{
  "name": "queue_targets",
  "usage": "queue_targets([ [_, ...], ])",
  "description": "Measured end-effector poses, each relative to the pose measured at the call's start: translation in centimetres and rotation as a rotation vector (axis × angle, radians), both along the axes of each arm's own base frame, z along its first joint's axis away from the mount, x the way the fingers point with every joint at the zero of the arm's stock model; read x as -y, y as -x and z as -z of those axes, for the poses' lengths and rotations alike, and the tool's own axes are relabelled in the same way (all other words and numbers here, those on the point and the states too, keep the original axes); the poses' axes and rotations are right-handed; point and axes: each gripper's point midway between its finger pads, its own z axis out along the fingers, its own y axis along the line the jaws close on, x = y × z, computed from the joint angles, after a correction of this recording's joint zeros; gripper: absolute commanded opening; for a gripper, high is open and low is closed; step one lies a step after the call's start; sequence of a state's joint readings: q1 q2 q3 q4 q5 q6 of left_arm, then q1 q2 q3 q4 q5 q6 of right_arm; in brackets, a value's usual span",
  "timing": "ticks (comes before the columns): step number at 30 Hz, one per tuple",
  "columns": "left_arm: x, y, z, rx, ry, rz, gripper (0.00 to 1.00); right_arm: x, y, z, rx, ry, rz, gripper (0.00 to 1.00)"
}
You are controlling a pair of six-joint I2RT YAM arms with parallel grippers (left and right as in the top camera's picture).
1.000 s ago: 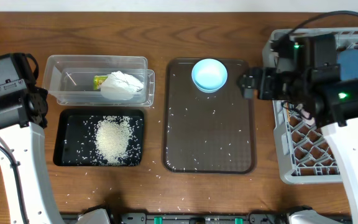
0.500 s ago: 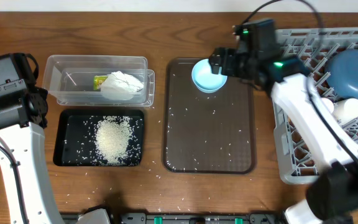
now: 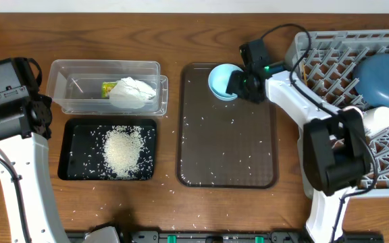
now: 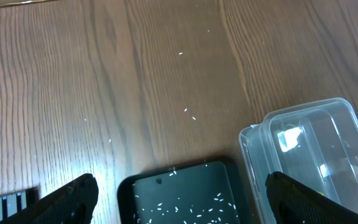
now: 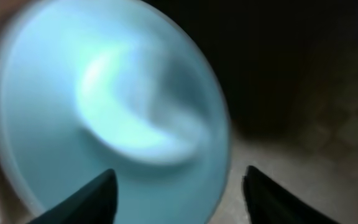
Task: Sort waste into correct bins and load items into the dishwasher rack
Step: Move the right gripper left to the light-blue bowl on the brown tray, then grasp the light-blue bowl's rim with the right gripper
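One dish logged outside the dishwasher rack [image 3: 329, 67]: small light-blue bowl [image 3: 221, 79], upright at far edge of brown serving tray [image 3: 228, 155], in same spot as a second before. Right end effector [image 5: 178, 190]: hung by far-left corner of rack a second earlier, since swung across to bowl's rack-side rim. Fingers spread apart, nothing held; wrist view too blurred to tell whether rim was touched. Left end effector [image 4: 185, 199]: unmoved, spread wide, empty, above corner of black tray [image 3: 69, 165] and clear tub [image 3: 66, 94]. Already in rack: large dark-blue bowl [image 3: 383, 73], white cup [image 3: 378, 119] just beside. Pink cup and chopsticks not made out. In tub: snack wrapper [image 3: 109, 88], crumpled tissue [image 3: 132, 92] touching it. In black tray: heap of rice [image 3: 121, 150], more of it scattered over serving tray and tabletop [image 3: 181, 34]. Judged: sorting largely done, grasp on this bowl about to begin; closing on thin rim wanted next, then lift clear of tray lip and carry to free rack space.
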State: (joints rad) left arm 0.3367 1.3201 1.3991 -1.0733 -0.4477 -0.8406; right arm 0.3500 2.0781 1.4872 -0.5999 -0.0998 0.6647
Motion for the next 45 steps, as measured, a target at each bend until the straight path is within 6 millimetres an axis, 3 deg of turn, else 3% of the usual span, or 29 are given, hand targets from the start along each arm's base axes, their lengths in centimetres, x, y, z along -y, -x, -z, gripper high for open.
queue_targets([
  [4, 0.0, 0.0, 0.0, -0.001, 0.000, 0.000, 0.89, 0.4, 0.9, 0.8, -0.045, 0.014, 0.012, 0.40],
  [9, 0.0, 0.0, 0.0, 0.000, 0.000, 0.000, 0.89, 1.2, 3.2, 1.5, -0.146, 0.050, 0.021, 0.38],
  [14, 0.0, 0.0, 0.0, 0.000, 0.000, 0.000, 0.89, 2.1, 7.1, 2.0, -0.302, 0.080, -0.004, 0.36],
  [17, 0.0, 0.0, 0.0, 0.000, 0.000, 0.000, 0.89, 2.5, 9.8, 1.2, -0.400, 0.091, -0.038, 0.36],
  [21, 0.0, 0.0, 0.0, 0.000, 0.000, 0.000, 0.89, 2.6, 12.3, -2.2, -0.423, 0.098, -0.096, 0.51],
  [26, 0.0, 0.0, 0.0, 0.000, 0.000, 0.000, 0.89, 1.3, 12.1, -9.5, -0.195, 0.047, -0.195, 0.80],
  [30, 0.0, 0.0, 0.0, 0.000, 0.000, 0.000, 0.89, 0.3, 10.7, -15.0, 0.040, -0.007, -0.250, 0.81],
  [33, 0.0, 0.0, 0.0, 0.000, 0.000, 0.000, 0.89, -0.7, 9.9, -16.8, 0.140, -0.024, -0.291, 0.78],
  [35, 0.0, 0.0, 0.0, 0.000, 0.000, 0.000, 0.89, -1.6, 9.6, -16.7, 0.163, -0.019, -0.325, 0.78],
  [38, 0.0, 0.0, 0.0, 0.000, 0.000, 0.000, 0.89, -3.1, 9.4, -15.1, 0.162, 0.046, -0.367, 0.80],
  [45, 0.0, 0.0, 0.0, 0.000, 0.000, 0.000, 0.89, -6.2, 9.9, -8.0, 0.091, 0.272, -0.454, 0.79],
])
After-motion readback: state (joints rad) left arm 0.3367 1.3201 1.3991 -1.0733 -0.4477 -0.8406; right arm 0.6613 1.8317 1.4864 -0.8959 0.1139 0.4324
